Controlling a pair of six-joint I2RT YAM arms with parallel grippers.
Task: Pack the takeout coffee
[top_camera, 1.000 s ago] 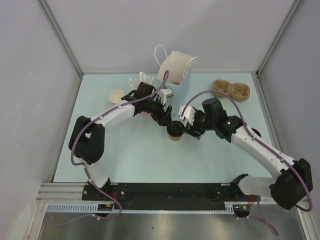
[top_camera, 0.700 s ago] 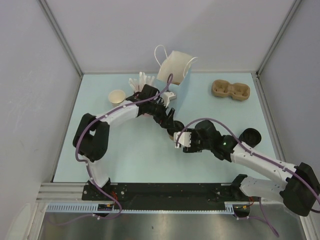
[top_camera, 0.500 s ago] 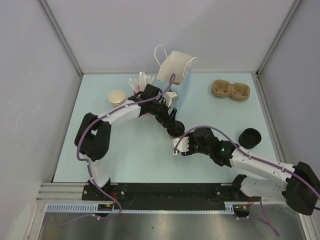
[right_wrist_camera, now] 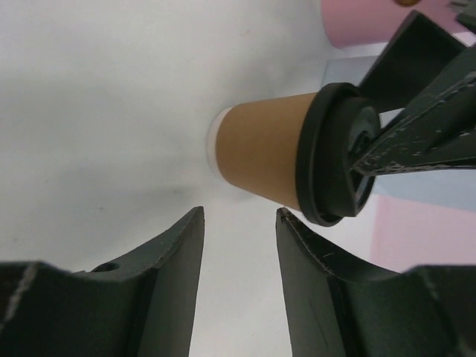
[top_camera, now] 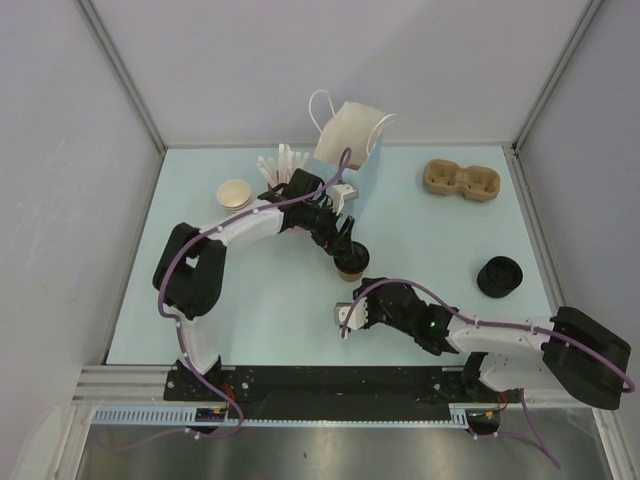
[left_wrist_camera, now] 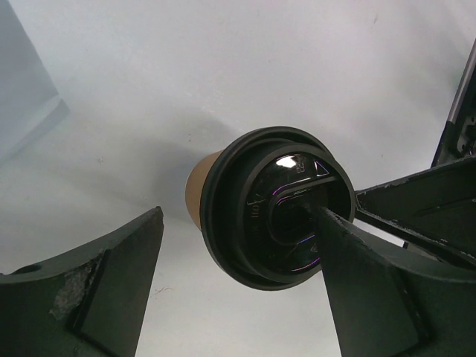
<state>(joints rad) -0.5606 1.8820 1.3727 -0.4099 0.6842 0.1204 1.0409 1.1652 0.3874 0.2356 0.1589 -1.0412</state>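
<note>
The takeout coffee [top_camera: 350, 267], a kraft-brown cup with a black lid, stands mid-table. In the left wrist view its lid [left_wrist_camera: 277, 216] fills the space just past my fingertips. My left gripper [top_camera: 345, 246] hangs over it, open wide, and one finger [left_wrist_camera: 372, 282] overlaps the lid's edge. My right gripper [top_camera: 348, 318] sits nearer the table's front edge, short of the cup. In the right wrist view the right gripper [right_wrist_camera: 239, 212] has its jaws narrowed and bare table between them. The cup [right_wrist_camera: 260, 156] lies beyond them. The white paper bag [top_camera: 350, 130] stands at the back.
A brown cup carrier [top_camera: 460, 181] lies at the back right. A round black lidded thing [top_camera: 499, 276] sits on the right. A stack of tan cups [top_camera: 235, 193] and a pink cup with white straws [top_camera: 281, 162] stand at the back left.
My right arm has pulled back from the cup toward the front edge, its jaws narrowing. That uncovered the black thing on the right. The left gripper has shifted slightly over the cup.
</note>
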